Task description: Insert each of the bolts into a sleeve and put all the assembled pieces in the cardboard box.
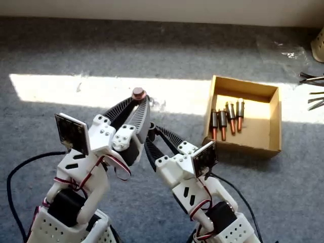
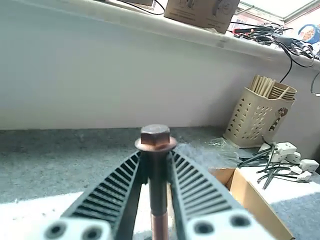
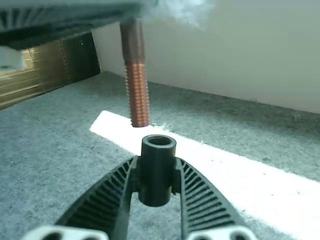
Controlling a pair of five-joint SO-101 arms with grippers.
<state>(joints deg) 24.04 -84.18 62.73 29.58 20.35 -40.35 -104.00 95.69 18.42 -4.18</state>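
My left gripper (image 1: 137, 103) is shut on a copper bolt (image 2: 155, 175), which it holds upright with the hex head (image 1: 138, 93) on top. Below it, my right gripper (image 1: 151, 132) is shut on a black sleeve (image 3: 158, 167) with its open bore facing up. In the right wrist view the bolt's threaded tip (image 3: 137, 97) hangs just above and slightly beyond the sleeve's mouth, apart from it. The cardboard box (image 1: 274, 121) lies on the carpet to the right and holds several assembled pieces (image 1: 228, 118).
Grey carpet covers the floor, with a sunlit strip (image 1: 61, 88) across the middle. Black cables lie at the right edge beyond the box. A beige slotted basket (image 2: 255, 117) stands by the wall, with cables and plugs (image 2: 280, 152) beside it.
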